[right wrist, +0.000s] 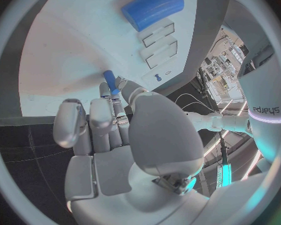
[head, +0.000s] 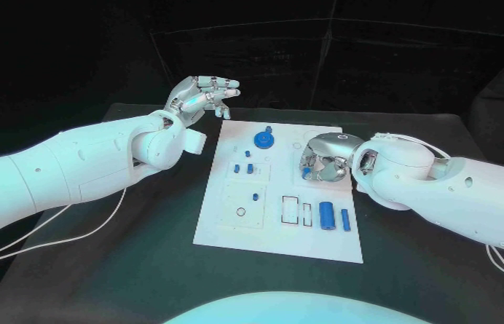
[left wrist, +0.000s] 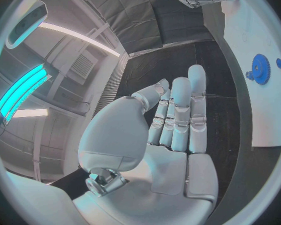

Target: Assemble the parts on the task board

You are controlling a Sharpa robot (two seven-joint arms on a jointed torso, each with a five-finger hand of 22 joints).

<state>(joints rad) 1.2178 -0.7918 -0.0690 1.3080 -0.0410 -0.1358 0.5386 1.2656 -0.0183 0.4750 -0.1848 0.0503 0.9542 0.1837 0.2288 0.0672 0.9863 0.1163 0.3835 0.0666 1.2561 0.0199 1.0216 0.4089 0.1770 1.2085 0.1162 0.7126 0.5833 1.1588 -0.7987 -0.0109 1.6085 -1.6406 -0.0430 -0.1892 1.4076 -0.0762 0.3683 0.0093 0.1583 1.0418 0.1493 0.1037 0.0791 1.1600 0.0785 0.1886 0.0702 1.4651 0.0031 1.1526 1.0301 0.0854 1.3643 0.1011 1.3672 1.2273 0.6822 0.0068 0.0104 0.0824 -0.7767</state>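
**Task board mid-table, right hand pinching a small blue peg**

Task board lies flat in the middle of the black table, long axis running from near edge to far edge. A blue gear sits near the board's far edge. Four small blue pegs stand nearer than the gear, toward the board's left side. A blue cylinder and a slimmer blue bar lie side by side close to the board's near right corner, beside a row of rectangular recesses. A square recess with a round hole occupies the near left part.

Right hand hangs over the board's right edge, about level with the pegs, fingers curled downward. The right wrist view shows a small blue peg pinched at the fingertips, its far end touching or above the white surface; cannot tell which.

Left hand is raised beyond the board's far left corner, above the table, fingers apart and roughly straight, holding nothing.
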